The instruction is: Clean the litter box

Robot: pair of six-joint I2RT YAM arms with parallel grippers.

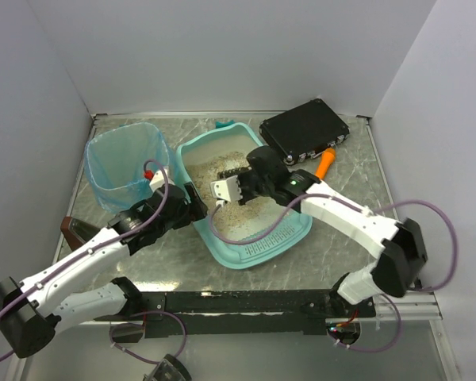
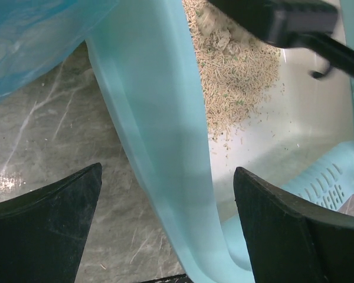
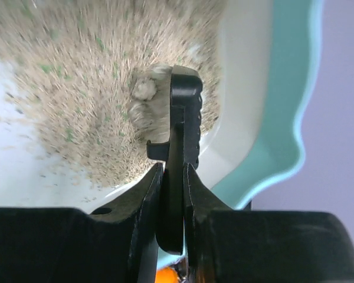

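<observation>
The teal litter box (image 1: 250, 255) lies mid-table, beige litter heaped at its far end. My left gripper (image 1: 192, 205) is open, its jaws straddling the box's left wall (image 2: 165, 118) without closing on it; one finger is outside and one is inside over the cream floor. My right gripper (image 1: 252, 181) is shut on the black handle of a scoop (image 3: 186, 112), held edge-on. The scoop head (image 1: 225, 190) is down in the litter (image 3: 76, 71), and a grey clump (image 3: 144, 94) lies against it near the box's cream inner wall (image 3: 242, 88).
A white bin lined with a blue bag (image 1: 127, 163) stands just left of the box. A black case (image 1: 305, 127) lies at the back right with an orange tool (image 1: 325, 163) beside it. A brown object (image 1: 75, 230) sits at the table's left edge.
</observation>
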